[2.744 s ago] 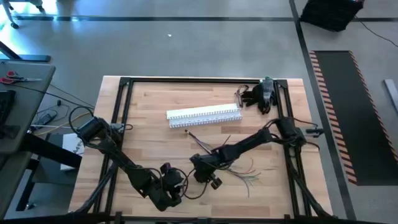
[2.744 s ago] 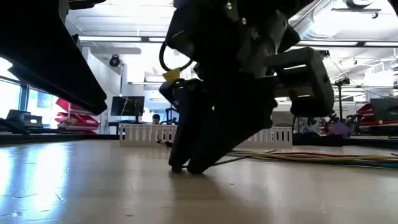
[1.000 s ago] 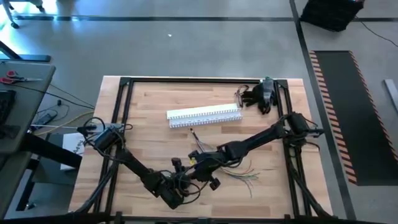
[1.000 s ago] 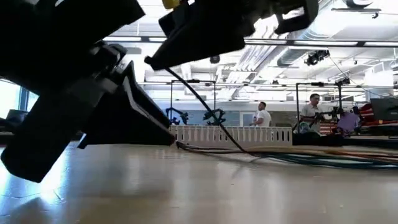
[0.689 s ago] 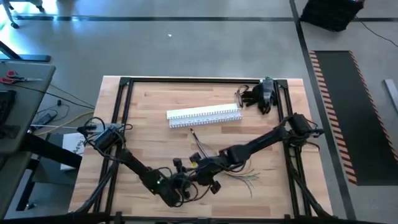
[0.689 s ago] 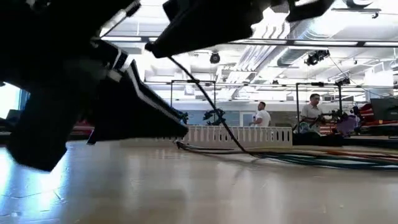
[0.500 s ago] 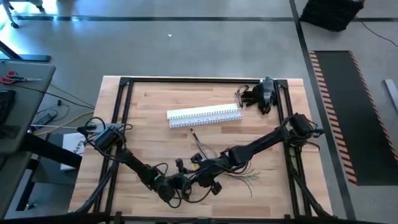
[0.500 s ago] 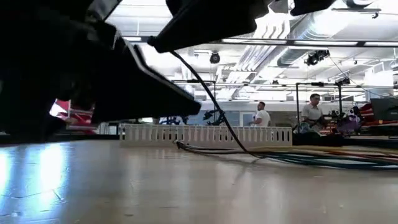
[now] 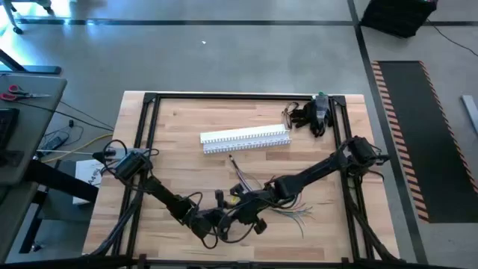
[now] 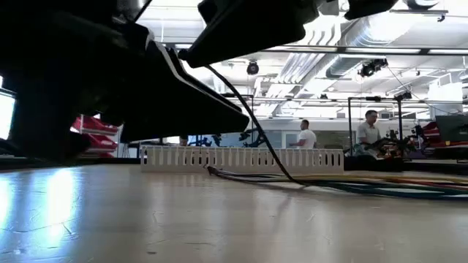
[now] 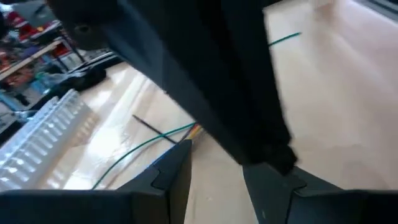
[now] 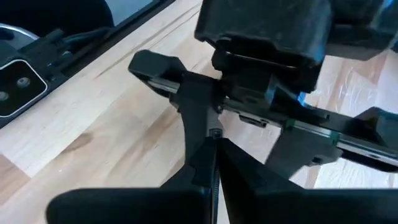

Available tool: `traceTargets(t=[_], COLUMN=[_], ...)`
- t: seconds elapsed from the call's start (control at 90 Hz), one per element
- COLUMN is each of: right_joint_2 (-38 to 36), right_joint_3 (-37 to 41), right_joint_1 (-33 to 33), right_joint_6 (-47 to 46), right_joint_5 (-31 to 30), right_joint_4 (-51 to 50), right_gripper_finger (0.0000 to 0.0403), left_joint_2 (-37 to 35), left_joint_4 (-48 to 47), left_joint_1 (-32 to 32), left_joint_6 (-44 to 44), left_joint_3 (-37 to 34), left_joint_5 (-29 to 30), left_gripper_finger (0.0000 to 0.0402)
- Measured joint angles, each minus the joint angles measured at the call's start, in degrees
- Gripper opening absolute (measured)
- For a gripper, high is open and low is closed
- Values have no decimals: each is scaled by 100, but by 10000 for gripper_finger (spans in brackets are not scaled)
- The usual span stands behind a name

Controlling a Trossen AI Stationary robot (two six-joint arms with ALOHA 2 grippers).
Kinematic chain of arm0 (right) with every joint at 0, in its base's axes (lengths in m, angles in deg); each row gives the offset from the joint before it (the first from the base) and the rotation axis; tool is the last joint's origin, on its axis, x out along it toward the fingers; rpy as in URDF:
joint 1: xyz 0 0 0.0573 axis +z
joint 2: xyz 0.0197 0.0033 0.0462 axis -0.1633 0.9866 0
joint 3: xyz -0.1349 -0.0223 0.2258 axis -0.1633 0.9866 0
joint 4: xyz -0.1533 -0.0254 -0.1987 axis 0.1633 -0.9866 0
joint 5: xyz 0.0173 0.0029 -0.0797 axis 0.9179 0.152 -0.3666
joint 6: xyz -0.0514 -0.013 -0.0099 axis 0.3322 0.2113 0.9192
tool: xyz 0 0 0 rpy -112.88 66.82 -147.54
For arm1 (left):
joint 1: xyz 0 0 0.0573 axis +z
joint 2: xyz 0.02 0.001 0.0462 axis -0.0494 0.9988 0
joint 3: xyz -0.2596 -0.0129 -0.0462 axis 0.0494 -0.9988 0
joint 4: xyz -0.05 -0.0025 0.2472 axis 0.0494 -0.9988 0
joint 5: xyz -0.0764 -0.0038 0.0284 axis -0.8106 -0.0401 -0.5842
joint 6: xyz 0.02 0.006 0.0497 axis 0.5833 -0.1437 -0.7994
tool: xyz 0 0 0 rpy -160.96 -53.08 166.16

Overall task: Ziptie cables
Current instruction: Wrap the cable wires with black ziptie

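Cables (image 9: 287, 208) half hidden under right arm (image 9: 314, 173)

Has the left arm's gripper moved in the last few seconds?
Yes. The left gripper has shifted rightward and toward the white slotted channel, meeting the right gripper.

Legible text — none. No label, brand, number or sign can be read on anything in these views — table, arms, room alike.

Slotted channel (image 9: 244, 138) bars the far side, cables (image 9: 287, 208) sprawl right-front, left boards bare
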Motion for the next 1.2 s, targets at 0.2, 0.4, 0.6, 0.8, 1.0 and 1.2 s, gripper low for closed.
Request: traceTargets(t=[0.2, 0.4, 0.6, 0.8, 1.0, 1.2], right_joint_2=[0, 0, 0, 0, 0, 0], right_joint_3=[0, 0, 0, 0, 0, -2], right_joint_1=[0, 0, 21, 31, 80, 213], right_joint_6=[0, -36, -60, -79, -82, -230], right_joint_5=[1, 2, -5, -23, -113, -316], right_joint_4=[61, 85, 60, 52, 39, -150], right_gripper_finger=[0, 0, 0, 0, 0, 0], left_joint_2=[-7, -7, -7, -7, -7, -7], left_joint_4=[393, 417, 410, 401, 386, 362], left_joint_1=[40, 126, 122, 122, 119, 118], left_joint_6=[-170, -292, -257, -184, -167, -128], left_joint_3=[4, 4, 4, 4, 4, 4], left_joint_5=[-7, -201, -237, -315, -315, -313], left_gripper_finger=[121, 111, 54, 4, 1, 0])
